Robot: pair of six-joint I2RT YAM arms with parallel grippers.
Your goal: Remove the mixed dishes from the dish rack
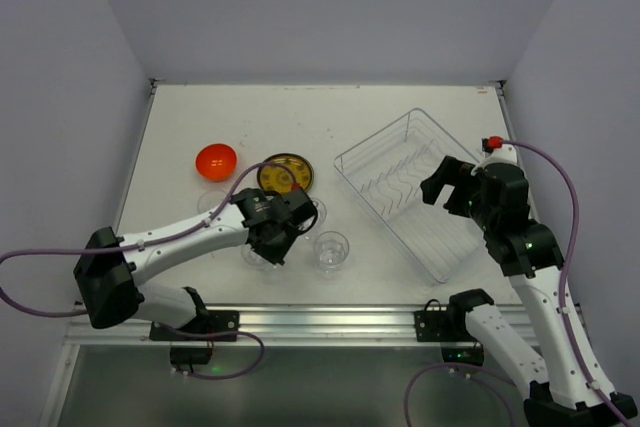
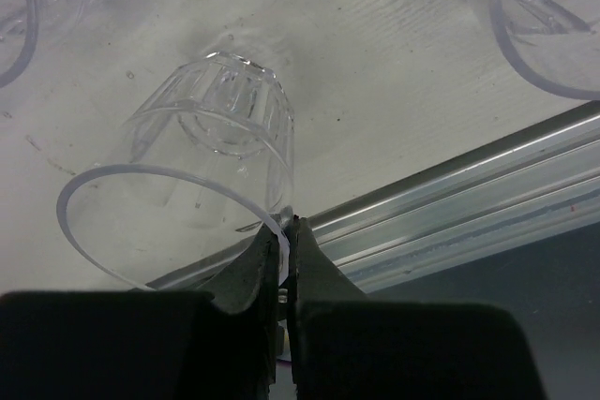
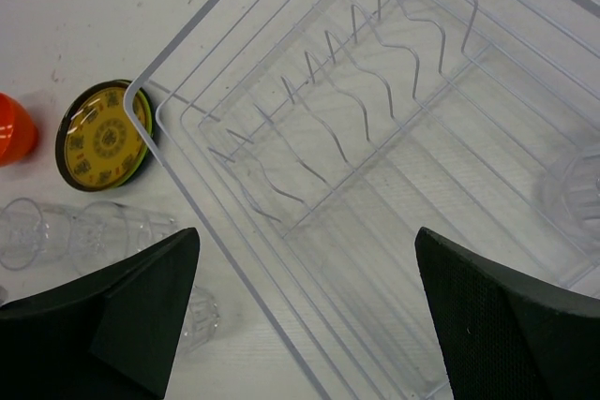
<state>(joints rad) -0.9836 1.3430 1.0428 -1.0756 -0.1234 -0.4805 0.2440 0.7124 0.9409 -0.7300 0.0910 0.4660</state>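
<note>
My left gripper (image 1: 270, 243) is shut on the rim of a clear cup (image 2: 211, 147), which tilts just above the table near its front edge; the fingertips (image 2: 284, 227) pinch the rim. The orange bowl (image 1: 216, 160) and a stack of plates with the olive-yellow patterned one (image 1: 286, 174) on top sit on the table left of the dish rack (image 1: 415, 187). My right gripper (image 1: 445, 182) hangs open and empty over the rack (image 3: 234, 35). The wire plate holder (image 3: 356, 119) holds no plates. One clear cup (image 3: 574, 196) stands inside the rack at its right.
Other clear cups stand on the table around my left gripper, one at its right (image 1: 331, 250), one behind it (image 1: 313, 212), one at the left (image 1: 212, 202). The table's metal front rail (image 2: 469, 213) runs just below the held cup.
</note>
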